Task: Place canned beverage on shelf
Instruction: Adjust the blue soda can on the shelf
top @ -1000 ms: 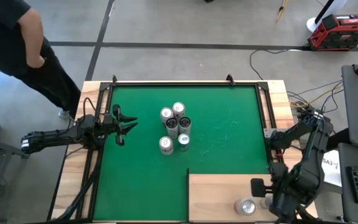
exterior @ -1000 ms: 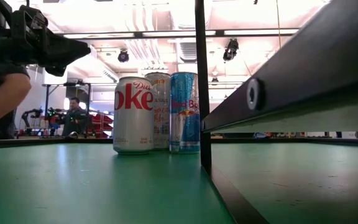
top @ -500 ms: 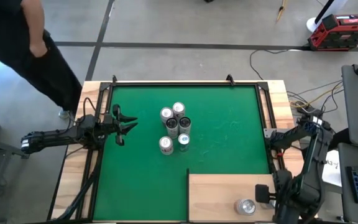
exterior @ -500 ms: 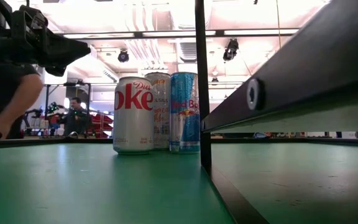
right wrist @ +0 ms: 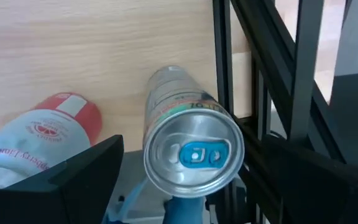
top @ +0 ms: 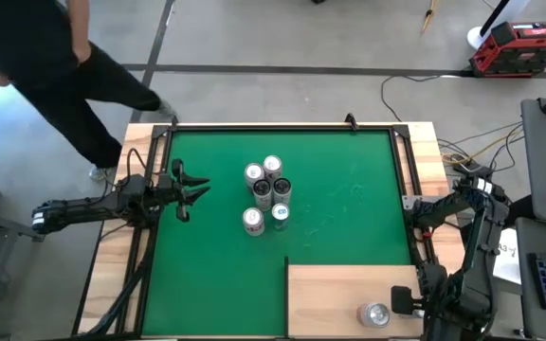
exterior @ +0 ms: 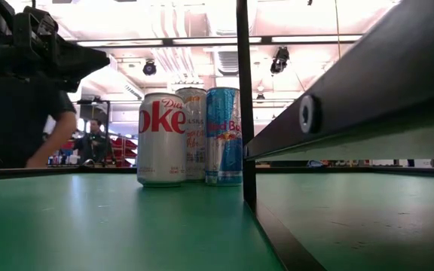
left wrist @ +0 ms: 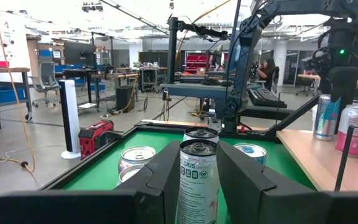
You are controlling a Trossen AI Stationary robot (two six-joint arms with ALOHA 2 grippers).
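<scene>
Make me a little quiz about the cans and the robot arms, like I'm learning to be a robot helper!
1. True or false: the Diet Coke can is lying on its side.
2. Pick one: the silver-topped can beside the open right gripper stands on A) the bare floor, B) the plywood shelf, C) a keyboard.
3. Short answer: which is nearer the cluster of cans on the green mat, the left gripper or the right gripper?

Key: 1 false, it stands upright. 2 B. 3 the left gripper.
</scene>
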